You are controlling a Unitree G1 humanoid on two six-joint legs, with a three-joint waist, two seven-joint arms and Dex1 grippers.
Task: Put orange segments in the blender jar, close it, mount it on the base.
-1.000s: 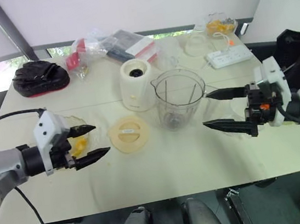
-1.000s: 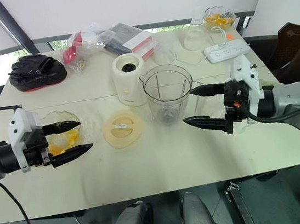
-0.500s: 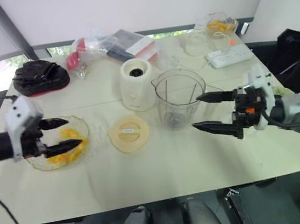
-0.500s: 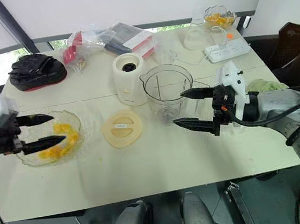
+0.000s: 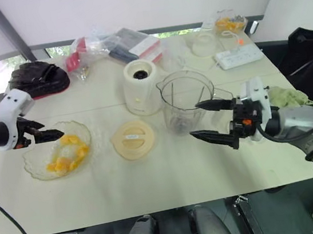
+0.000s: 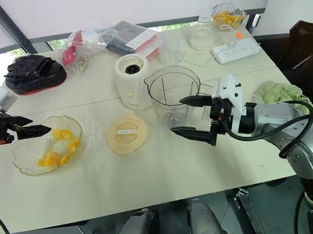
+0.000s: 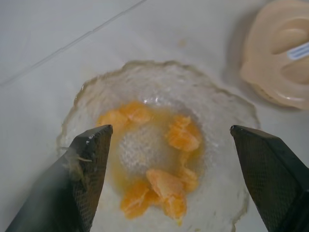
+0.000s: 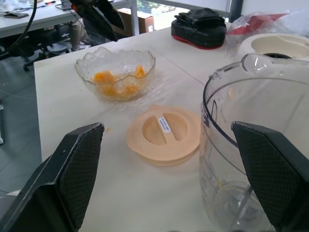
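L end effector (image 7: 170, 129), R end effector (image 5: 194, 120): spread wide, empty | scalloped glass bowl (image 5: 35, 167)

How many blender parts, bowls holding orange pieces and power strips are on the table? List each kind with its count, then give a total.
Blender parts: 3 (jar, lid, base)
Bowls holding orange pieces: 2 (near bowl, far bowl)
Power strips: 1
Total: 6

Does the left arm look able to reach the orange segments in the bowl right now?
Probably yes: the left gripper is open beside the bowl, aimed at the uncovered segments, and nothing lies between them.
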